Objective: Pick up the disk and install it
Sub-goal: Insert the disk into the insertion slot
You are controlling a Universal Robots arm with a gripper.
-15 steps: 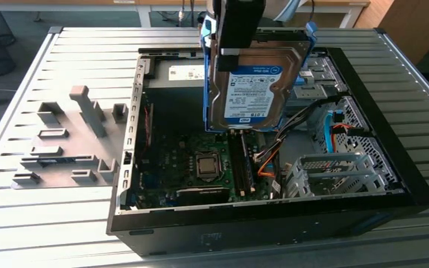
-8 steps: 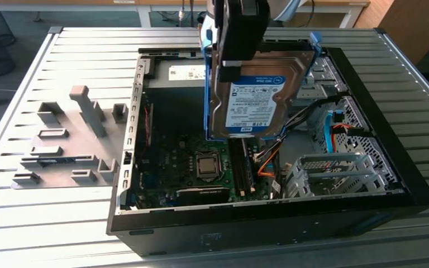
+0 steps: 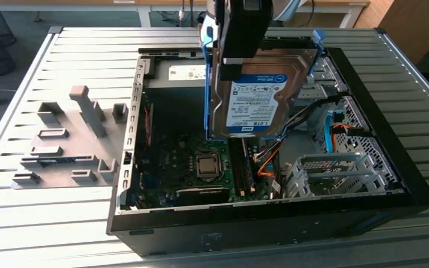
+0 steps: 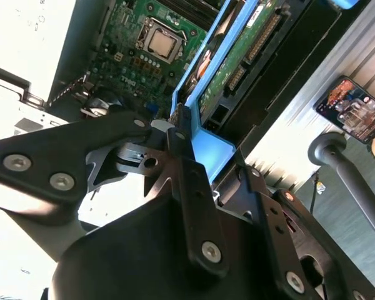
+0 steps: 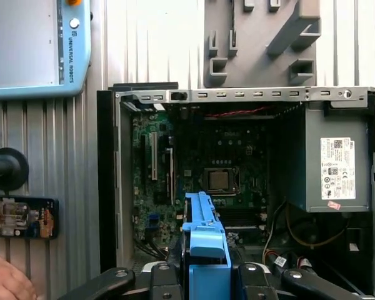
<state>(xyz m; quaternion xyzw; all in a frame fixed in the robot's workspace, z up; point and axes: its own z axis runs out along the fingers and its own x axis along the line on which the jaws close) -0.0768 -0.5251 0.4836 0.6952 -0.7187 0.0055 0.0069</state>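
Jaws clamp disk (image 3: 256,100); open case (image 3: 415,184) beneath.

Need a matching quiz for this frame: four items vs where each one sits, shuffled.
1 disk
2 CPU
3 power supply
4 grey plate

a on the table beside the case
b clamped in the gripper above the case
c on the motherboard
d in a corner of the case

Pairs: 1-b, 2-c, 3-d, 4-a
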